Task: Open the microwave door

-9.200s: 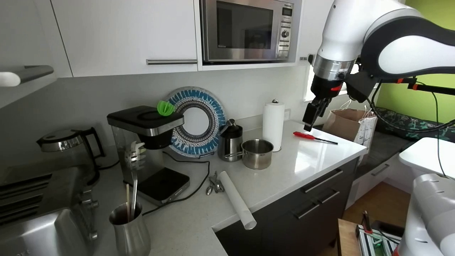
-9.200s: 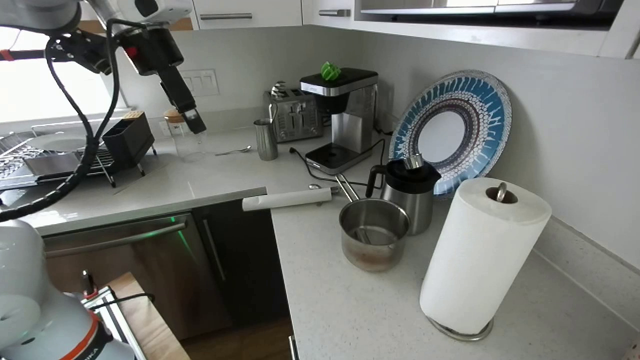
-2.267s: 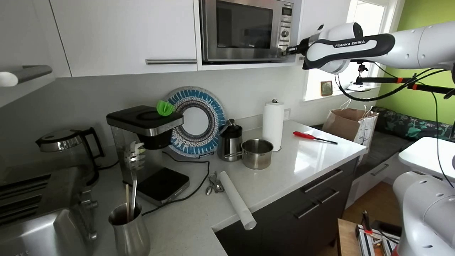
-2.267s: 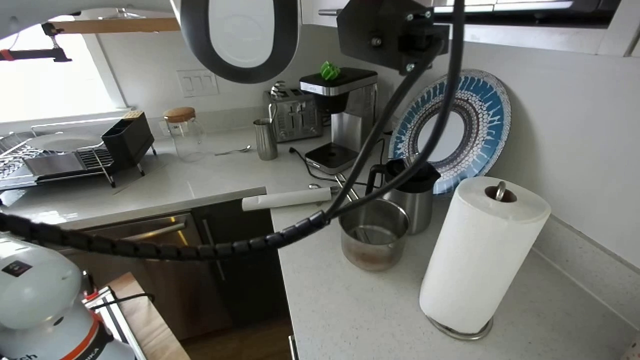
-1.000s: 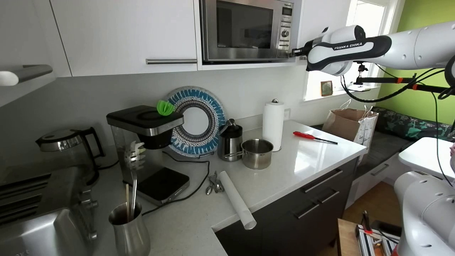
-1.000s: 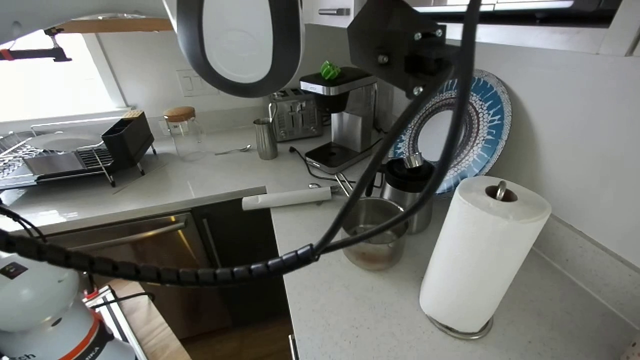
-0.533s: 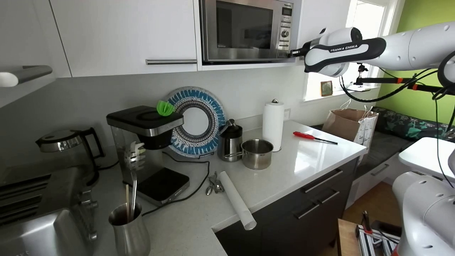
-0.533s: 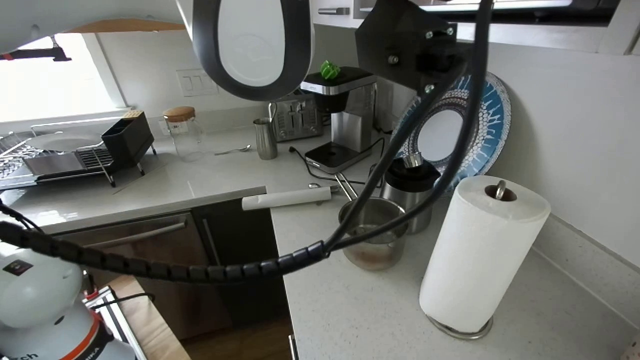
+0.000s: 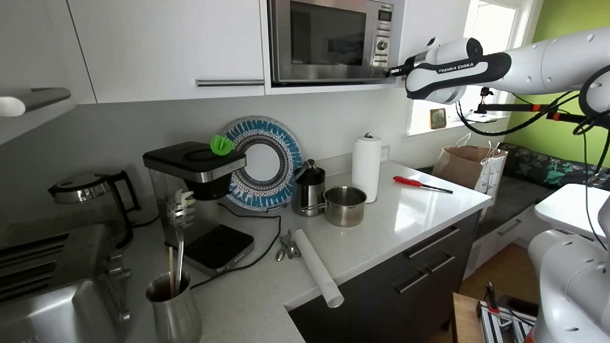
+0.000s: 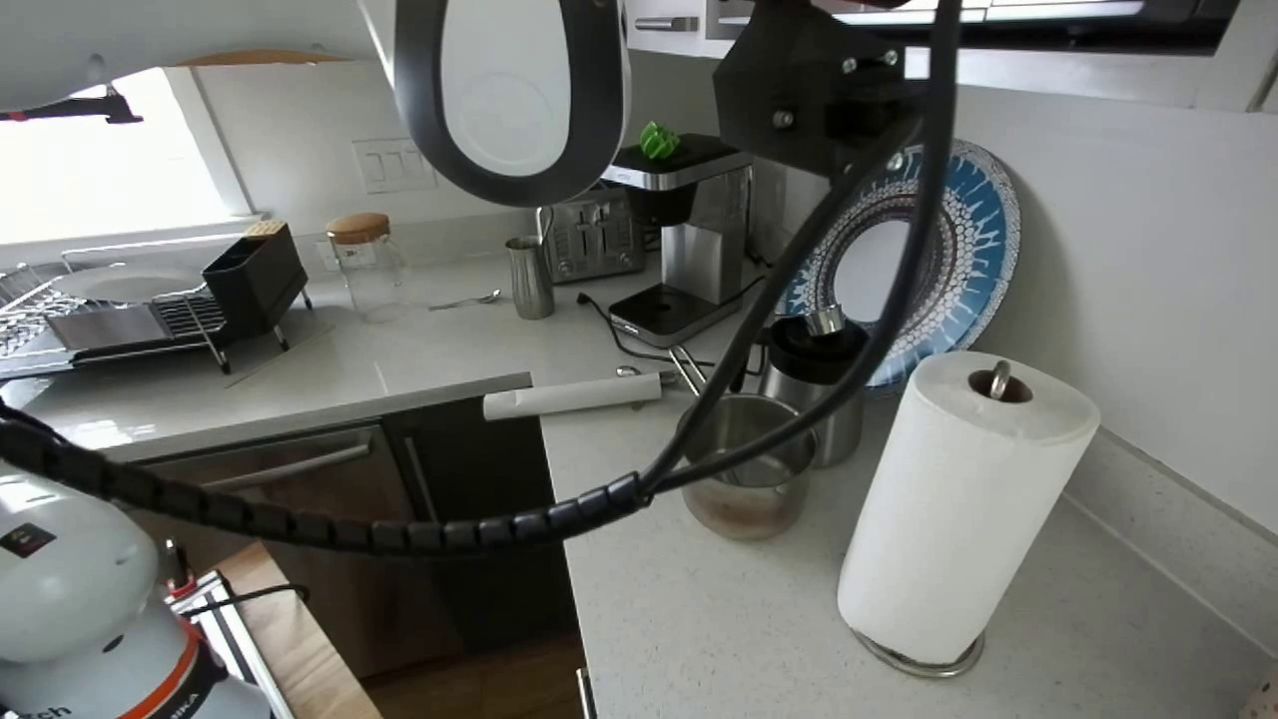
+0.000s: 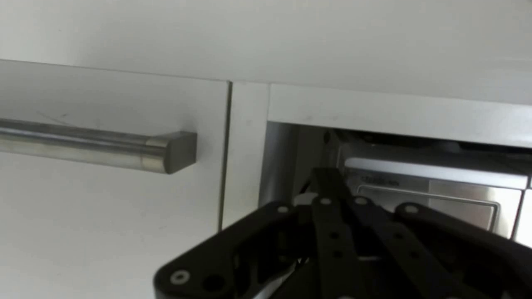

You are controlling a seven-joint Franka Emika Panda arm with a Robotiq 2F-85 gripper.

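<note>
Gripper [image 9: 393, 72] closed, tips nr lower R edge of microwave [image 9: 333, 40], by narrow gap btwn its side & niche wall [image 11: 276, 174]; can't tell if touching. Microwave door [image 9: 324, 37] closed, in niche [image 9: 333, 88] above counter [image 9: 381, 233]. Open room btwn niche's bottom edge & paper-towel roll [image 9: 366, 169].

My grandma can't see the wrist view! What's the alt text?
Shut black jaws poke up in front of a silver microwave in a white cubby. A white cabinet door with a metal handle is at left.
</note>
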